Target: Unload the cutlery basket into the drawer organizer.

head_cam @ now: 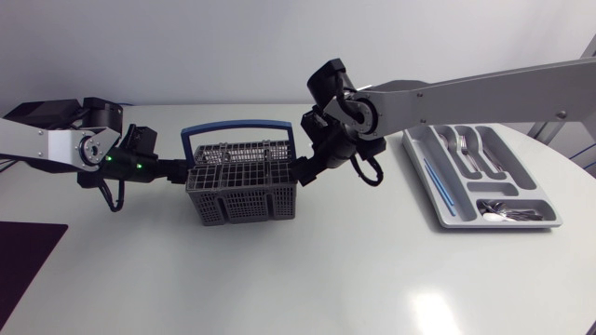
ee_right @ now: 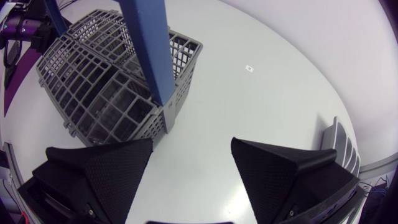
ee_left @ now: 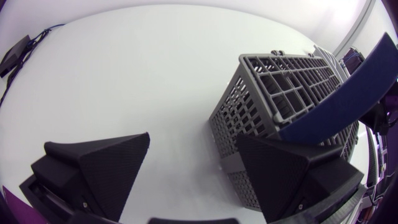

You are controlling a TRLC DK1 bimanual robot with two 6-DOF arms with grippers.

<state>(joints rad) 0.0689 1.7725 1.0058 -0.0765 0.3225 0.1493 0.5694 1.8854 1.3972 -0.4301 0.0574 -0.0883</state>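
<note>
Basket (head_cam: pixel 244 191) lies lengthwise between both grippers: one end just ahead of the left gripper (ee_left: pixel 193 138), the other ahead of the right gripper (ee_right: pixel 192 140). Both sets of fingers are spread wide and hold nothing.

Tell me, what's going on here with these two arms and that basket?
Two robot arms are reaching for a grey cutlery basket near a drawer organizer. Right now the left gripper and the right gripper sit open on either side of the basket, holding nothing. Forks and spoons already lie in the organizer, and I can see no cutlery in the basket.
</note>
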